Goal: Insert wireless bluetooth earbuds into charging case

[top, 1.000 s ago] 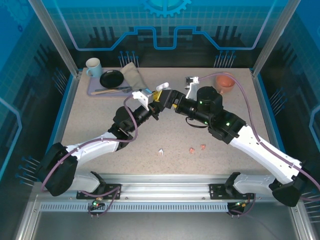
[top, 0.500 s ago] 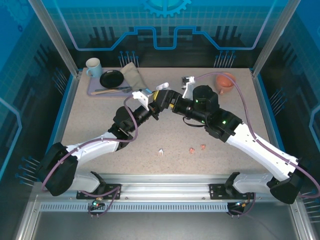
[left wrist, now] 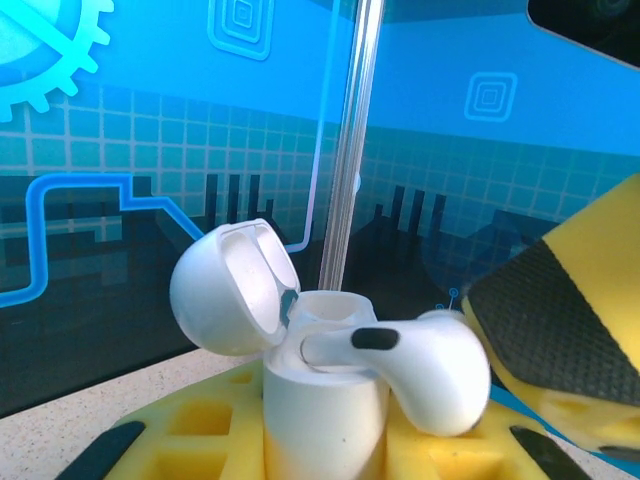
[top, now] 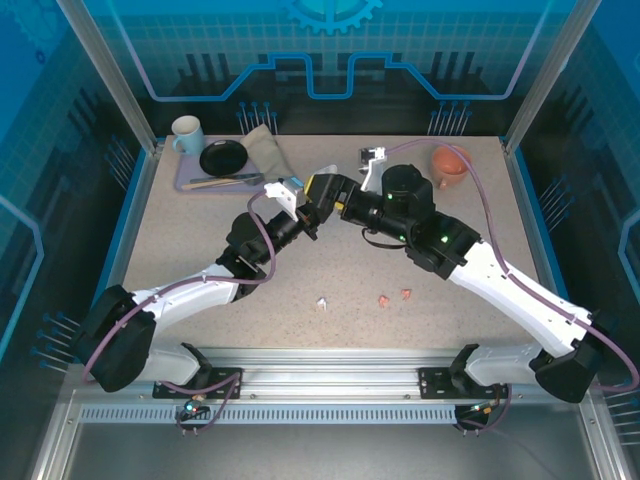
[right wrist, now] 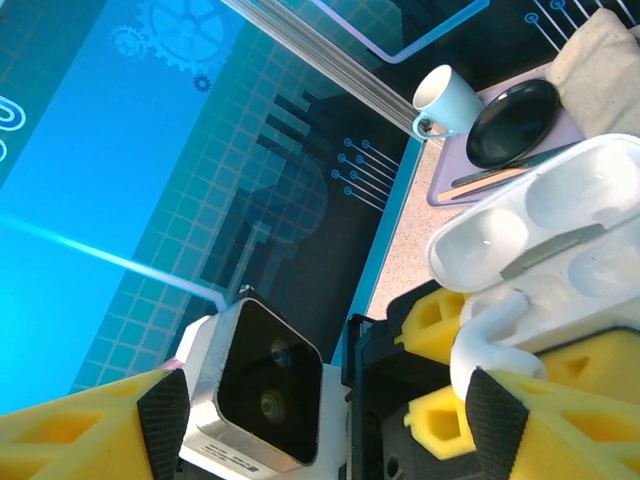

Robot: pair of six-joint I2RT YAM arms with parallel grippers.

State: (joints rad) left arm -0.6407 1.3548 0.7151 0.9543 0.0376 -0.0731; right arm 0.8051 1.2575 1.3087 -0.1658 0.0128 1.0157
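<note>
My left gripper [top: 311, 206] is shut on the body of a white charging case [left wrist: 322, 405], held upright above the table with its lid [left wrist: 228, 290] hinged open to the left. A white earbud [left wrist: 420, 365] lies across the case's open top, its stem pointing into it. My right gripper [top: 324, 189] meets the case from the right and stands open; one yellow finger [left wrist: 560, 330] is right beside the earbud [right wrist: 488, 338]. On the table near the front lie one white earbud [top: 322, 302] and two salmon-pink earbuds [top: 384, 298] [top: 407, 294].
A tray [top: 190, 183] at the back left carries a mug [top: 186, 132], a black plate [top: 222, 157] and a folded cloth [top: 265, 150]. An orange bowl [top: 450, 162] sits at the back right.
The right arm has shifted left and toward the back, bringing its gripper closer over the case. The left arm and the earbuds on the table have stayed put.
</note>
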